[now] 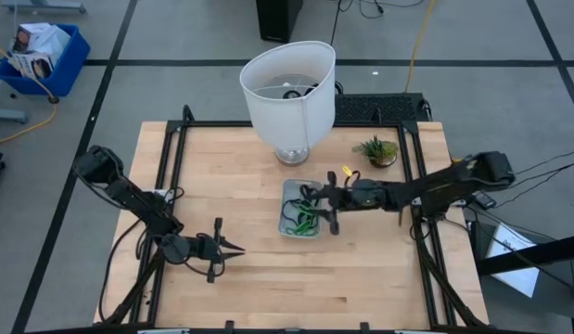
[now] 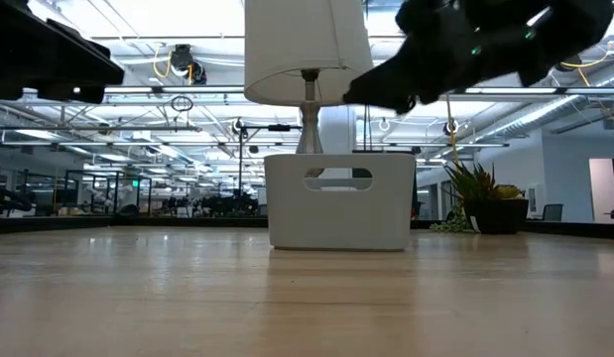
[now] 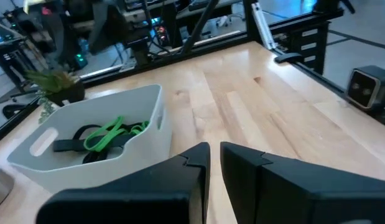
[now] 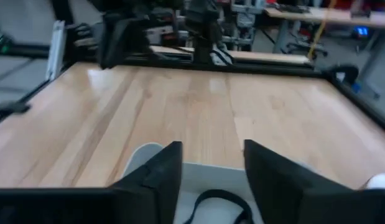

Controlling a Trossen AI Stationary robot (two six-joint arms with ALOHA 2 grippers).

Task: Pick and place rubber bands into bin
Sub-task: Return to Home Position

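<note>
No text, brand or number can be read. Print on the packaging [image 1: 34,42] in the blue crate [image 1: 71,56] cannot be made out.

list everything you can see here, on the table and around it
bin: one, pale, middle of table
rubber bands: several, green and black, tangled in the bin; exact count unclear
table lamp: one, white, beside the bin
potted plant: one, green, beside the lamp
crate: one, blue, on the floor off the table
table: one, light wood
left gripper: dark, left part of table, apart from the bin
right gripper: dark, open, over the bin
</note>
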